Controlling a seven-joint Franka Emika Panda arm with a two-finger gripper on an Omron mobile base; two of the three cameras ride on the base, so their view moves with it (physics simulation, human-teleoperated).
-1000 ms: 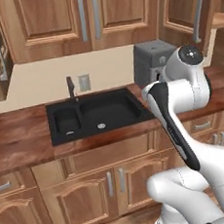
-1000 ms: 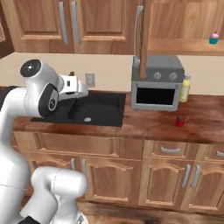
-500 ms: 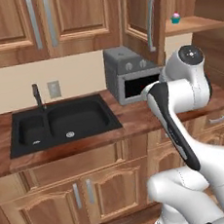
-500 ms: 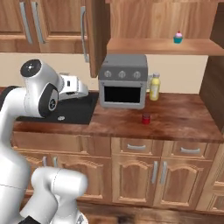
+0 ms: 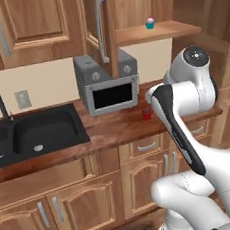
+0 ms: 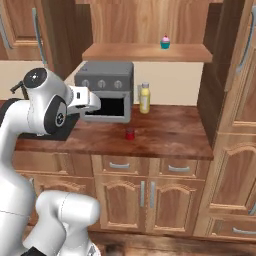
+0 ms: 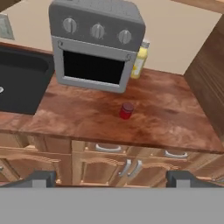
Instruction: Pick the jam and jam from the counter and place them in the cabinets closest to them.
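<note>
The surface (image 5: 113, 129) is seen from behind the arm in both base views, from the left and from the right, looking forward and down. The grey oven (image 6: 105, 90), the small red jar (image 6: 130, 134) and the open shelf (image 6: 145, 51) are shared. The hand view is held nearer, above the front edge, facing the oven (image 7: 96, 43) and jar (image 7: 126, 110).

I'm getting even, soft, rendered light; faint shadows sit under the toaster oven (image 7: 95, 43) on the tabletop (image 7: 87, 118), everything slightly blurry, no glare.

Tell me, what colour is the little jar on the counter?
Red; the little jar shows best in the hand view.
</note>
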